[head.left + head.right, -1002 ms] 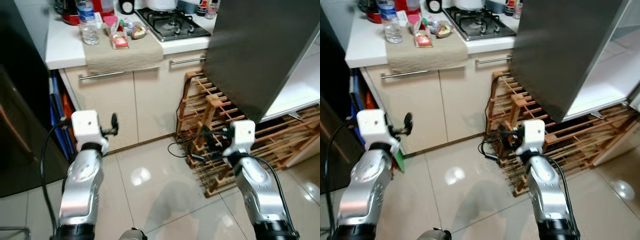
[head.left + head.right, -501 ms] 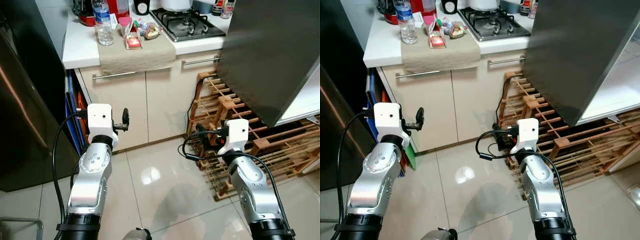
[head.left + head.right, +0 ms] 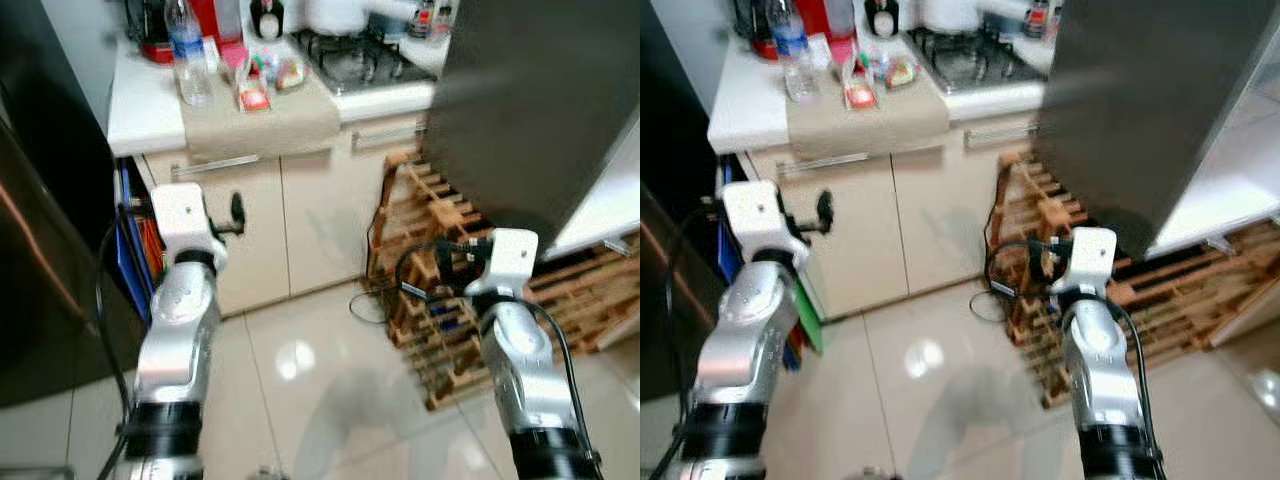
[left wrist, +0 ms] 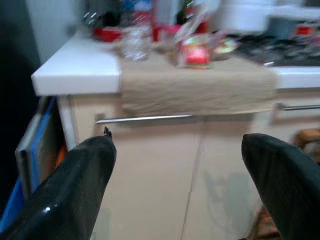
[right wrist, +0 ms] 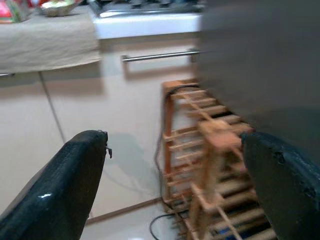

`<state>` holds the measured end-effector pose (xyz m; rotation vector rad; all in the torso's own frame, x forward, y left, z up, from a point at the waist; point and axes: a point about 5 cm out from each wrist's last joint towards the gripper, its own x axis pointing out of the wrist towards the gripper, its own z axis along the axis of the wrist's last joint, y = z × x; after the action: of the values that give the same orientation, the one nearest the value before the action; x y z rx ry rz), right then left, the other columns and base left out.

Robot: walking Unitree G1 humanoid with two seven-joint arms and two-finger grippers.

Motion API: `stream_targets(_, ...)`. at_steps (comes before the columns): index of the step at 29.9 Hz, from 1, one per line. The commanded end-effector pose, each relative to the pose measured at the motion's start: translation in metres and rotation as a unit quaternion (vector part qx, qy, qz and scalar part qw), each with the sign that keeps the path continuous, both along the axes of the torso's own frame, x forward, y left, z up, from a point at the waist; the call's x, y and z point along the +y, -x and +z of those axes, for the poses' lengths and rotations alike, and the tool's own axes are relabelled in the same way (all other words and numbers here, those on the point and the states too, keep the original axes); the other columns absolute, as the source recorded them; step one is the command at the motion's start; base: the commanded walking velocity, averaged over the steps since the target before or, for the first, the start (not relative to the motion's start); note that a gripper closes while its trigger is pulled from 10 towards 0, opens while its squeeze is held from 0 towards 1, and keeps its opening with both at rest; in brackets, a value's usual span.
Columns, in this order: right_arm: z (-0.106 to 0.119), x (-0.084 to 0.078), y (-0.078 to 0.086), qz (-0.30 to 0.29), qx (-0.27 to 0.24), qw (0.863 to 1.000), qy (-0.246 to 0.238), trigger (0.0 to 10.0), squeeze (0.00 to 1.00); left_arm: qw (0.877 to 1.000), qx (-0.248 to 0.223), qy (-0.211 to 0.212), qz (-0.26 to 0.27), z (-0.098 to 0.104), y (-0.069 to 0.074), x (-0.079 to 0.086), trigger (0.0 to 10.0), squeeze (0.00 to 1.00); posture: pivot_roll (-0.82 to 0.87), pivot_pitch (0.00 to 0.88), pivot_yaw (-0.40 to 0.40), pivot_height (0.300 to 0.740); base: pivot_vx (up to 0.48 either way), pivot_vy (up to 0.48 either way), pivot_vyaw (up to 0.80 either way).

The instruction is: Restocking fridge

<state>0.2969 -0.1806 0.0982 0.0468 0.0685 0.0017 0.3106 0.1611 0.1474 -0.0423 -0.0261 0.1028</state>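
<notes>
The open fridge door (image 3: 530, 100), dark grey, fills the upper right. On the white counter (image 3: 140, 95) a beige cloth (image 3: 265, 115) carries a clear water bottle (image 3: 190, 60), a red snack packet (image 3: 252, 93) and other small packets. My left gripper (image 4: 176, 142) is held up in front of the cupboard doors, open and empty, about level with the counter top. My right gripper (image 5: 174, 145) is raised before the wooden rack, open with nothing between its fingers.
A wooden wine rack (image 3: 440, 230) stands on the floor under the fridge door, with a black cable (image 3: 375, 300) beside it. A gas hob (image 3: 360, 60) lies behind the cloth. A dark tall appliance (image 3: 40, 250) bounds the left; blue boards (image 3: 125, 230) sit in the gap.
The whole picture has shifted and blurred, so the camera has moved. Both arms stay raised in front of me with their fingers apart.
</notes>
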Motion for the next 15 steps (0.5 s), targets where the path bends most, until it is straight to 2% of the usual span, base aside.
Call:
stream_targets(1,0.008,0.006,-0.003,0.018,-0.015,1.0,-0.002,10.0,0.0,1.0,0.006,0.003,0.006,-0.003,-0.001,0.002,10.0,0.0,0.0,0.0,0.035,0.74,0.48,0.0,0.49)
stream_targets(3,0.007,0.008,-0.004,0.026,-0.014,1.0,-0.001,10.0,0.0,1.0,0.016,0.001,0.007,-0.006,-0.002,0.0,10.0,0.0,0.0,0.0,0.035,0.74,0.439,0.0,0.49)
stream_targets(8,0.007,0.011,-0.004,0.039,-0.014,0.999,-0.004,10.0,0.02,0.999,0.033,-0.018,0.005,-0.01,-0.003,-0.007,10.0,0.0,0.0,0.0,0.026,0.74,0.0,0.0,0.49)
stream_targets(15,0.009,0.012,-0.007,0.045,-0.018,0.999,-0.005,10.0,0.04,0.999,0.021,-0.031,-0.022,-0.006,-0.005,-0.016,10.0,0.0,0.01,0.0,0.024,0.74,0.0,0.0,0.48)
